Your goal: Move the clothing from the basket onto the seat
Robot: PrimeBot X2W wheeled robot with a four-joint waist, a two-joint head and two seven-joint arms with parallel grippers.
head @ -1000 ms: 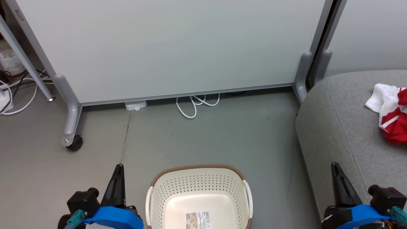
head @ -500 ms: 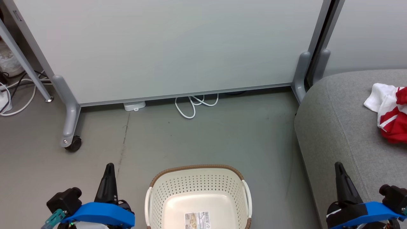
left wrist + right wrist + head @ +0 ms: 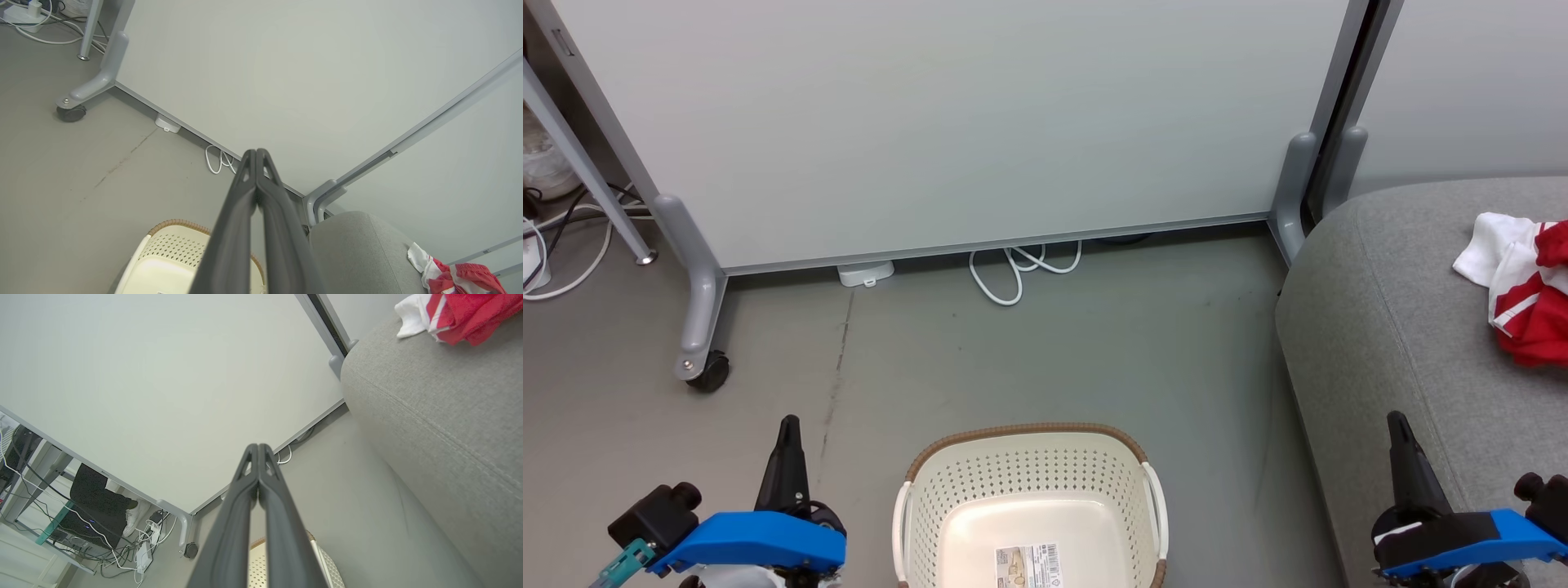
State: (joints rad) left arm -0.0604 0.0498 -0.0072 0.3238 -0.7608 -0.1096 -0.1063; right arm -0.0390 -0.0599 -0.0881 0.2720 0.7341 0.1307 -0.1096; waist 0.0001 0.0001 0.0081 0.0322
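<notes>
Clothing [image 3: 1521, 287] on seat [image 3: 1388, 327] — basket [image 3: 1029, 474] apart

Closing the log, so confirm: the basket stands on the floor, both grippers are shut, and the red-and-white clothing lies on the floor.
Not the clothing: the head view shows it on the grey seat. The basket, left gripper and right gripper are as stated.
</notes>
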